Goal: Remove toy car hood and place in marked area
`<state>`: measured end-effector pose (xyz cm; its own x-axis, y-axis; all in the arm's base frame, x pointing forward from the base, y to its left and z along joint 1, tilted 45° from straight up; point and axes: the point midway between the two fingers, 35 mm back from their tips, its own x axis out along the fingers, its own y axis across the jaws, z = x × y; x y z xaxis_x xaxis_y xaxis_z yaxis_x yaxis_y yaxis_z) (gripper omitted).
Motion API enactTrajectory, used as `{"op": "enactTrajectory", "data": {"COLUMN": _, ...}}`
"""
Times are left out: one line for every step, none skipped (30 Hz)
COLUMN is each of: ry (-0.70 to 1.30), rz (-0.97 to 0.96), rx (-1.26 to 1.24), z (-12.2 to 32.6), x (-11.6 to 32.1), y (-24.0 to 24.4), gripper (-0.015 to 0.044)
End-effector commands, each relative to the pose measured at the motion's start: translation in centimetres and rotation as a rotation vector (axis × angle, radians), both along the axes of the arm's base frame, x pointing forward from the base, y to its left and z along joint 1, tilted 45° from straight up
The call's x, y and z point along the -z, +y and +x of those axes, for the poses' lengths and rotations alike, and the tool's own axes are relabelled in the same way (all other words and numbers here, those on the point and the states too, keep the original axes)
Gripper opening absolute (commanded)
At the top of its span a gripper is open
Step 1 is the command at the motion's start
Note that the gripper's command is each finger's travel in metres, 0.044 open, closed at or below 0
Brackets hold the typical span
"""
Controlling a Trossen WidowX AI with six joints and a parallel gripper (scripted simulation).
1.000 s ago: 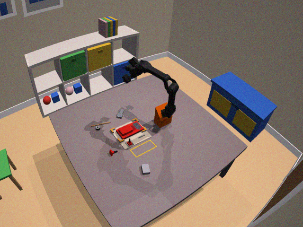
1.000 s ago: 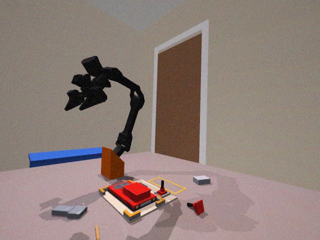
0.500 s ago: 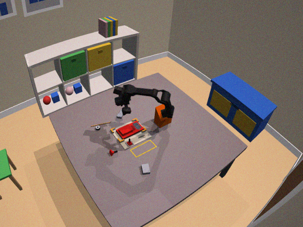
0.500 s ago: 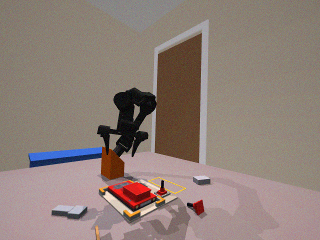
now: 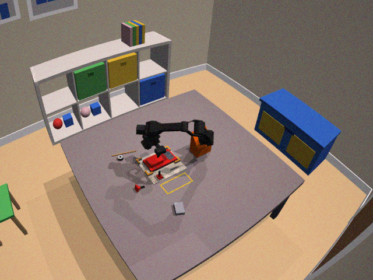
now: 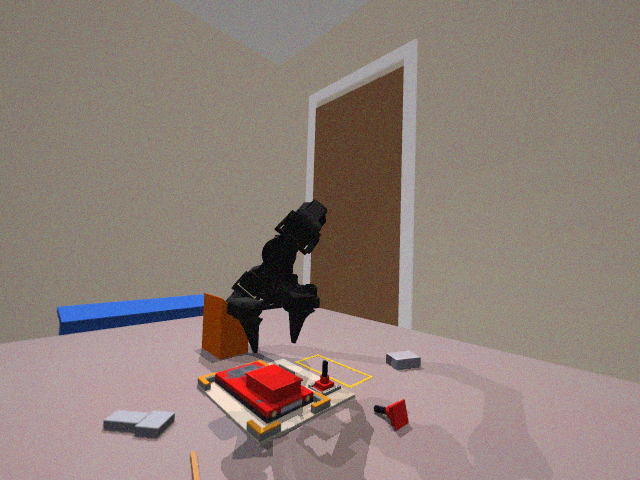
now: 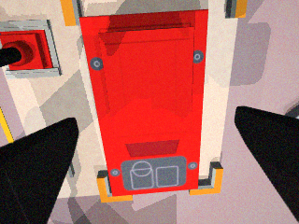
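The hand (image 5: 158,153) (image 6: 273,347) (image 7: 157,119) is released, fingers wide and grasping nothing, poised above the toy car (image 5: 166,161) (image 6: 227,379) (image 7: 149,133) on the desk (image 5: 240,181) (image 6: 77,372) (image 7: 280,70). The yellow-outlined marked area (image 5: 176,183) (image 6: 334,370) (image 7: 6,125) beside it has not received the red hood (image 5: 154,161) (image 6: 273,379) (image 7: 149,75), which sits on the car. Assessment: approach stage only; gripping, lifting, placement and final clear release remain outstanding.
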<state>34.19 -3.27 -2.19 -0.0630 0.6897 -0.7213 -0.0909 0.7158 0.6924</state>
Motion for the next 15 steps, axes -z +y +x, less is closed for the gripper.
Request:
{"op": "enactTrajectory", "data": {"ry": -0.004, "rz": 0.008, "rx": -0.008, "z": 0.06, "x": 0.18, "y": 0.37, "gripper": 0.044}}
{"op": "enactTrajectory", "data": {"ry": -0.004, "rz": 0.008, "rx": -0.008, "z": 0.06, "x": 0.24, "y": 0.43, "gripper": 0.044}}
{"op": "enactTrajectory", "data": {"ry": -0.004, "rz": 0.008, "rx": -0.008, "z": 0.06, "x": 0.31, "y": 0.49, "gripper": 0.044}}
{"op": "enactTrajectory", "data": {"ry": -0.004, "rz": 0.008, "rx": -0.008, "z": 0.05, "x": 0.38, "y": 0.55, "gripper": 0.044}}
{"op": "enactTrajectory", "data": {"ry": -0.004, "rz": 0.008, "rx": -0.008, "z": 0.05, "x": 0.44, "y": 0.61, "gripper": 0.044}}
{"op": "enactTrajectory", "data": {"ry": -0.004, "rz": 0.008, "rx": -0.008, "z": 0.05, "x": 0.51, "y": 0.66, "gripper": 0.044}}
{"op": "enactTrajectory", "data": {"ry": -0.004, "rz": 0.008, "rx": -0.008, "z": 0.04, "x": 0.57, "y": 0.73, "gripper": 0.044}}
{"op": "enactTrajectory", "data": {"ry": -0.004, "rz": 0.008, "rx": -0.008, "z": 0.04, "x": 0.64, "y": 0.79, "gripper": 0.044}}
{"op": "enactTrajectory", "data": {"ry": -0.004, "rz": 0.008, "rx": -0.007, "z": 0.04, "x": 0.71, "y": 0.85, "gripper": 0.044}}
{"op": "enactTrajectory", "data": {"ry": -0.004, "rz": 0.008, "rx": -0.007, "z": 0.03, "x": 0.77, "y": 0.91, "gripper": 0.044}}
{"op": "enactTrajectory", "data": {"ry": -0.004, "rz": 0.008, "rx": -0.007, "z": 0.03, "x": 0.84, "y": 0.97, "gripper": 0.044}}
{"op": "enactTrajectory", "data": {"ry": -0.004, "rz": 0.008, "rx": -0.007, "z": 0.02, "x": 0.91, "y": 1.03, "gripper": 0.044}}
{"op": "enactTrajectory", "data": {"ry": -0.004, "rz": 0.008, "rx": -0.007, "z": 0.02, "x": 0.97, "y": 1.09, "gripper": 0.044}}
{"op": "enactTrajectory", "data": {"ry": -0.005, "rz": 0.008, "rx": -0.007, "z": 0.01, "x": 1.04, "y": 1.15, "gripper": 0.044}}
{"op": "enactTrajectory", "data": {"ry": -0.005, "rz": 0.008, "rx": -0.007, "z": 0.0, "x": 1.11, "y": 1.21, "gripper": 0.044}}
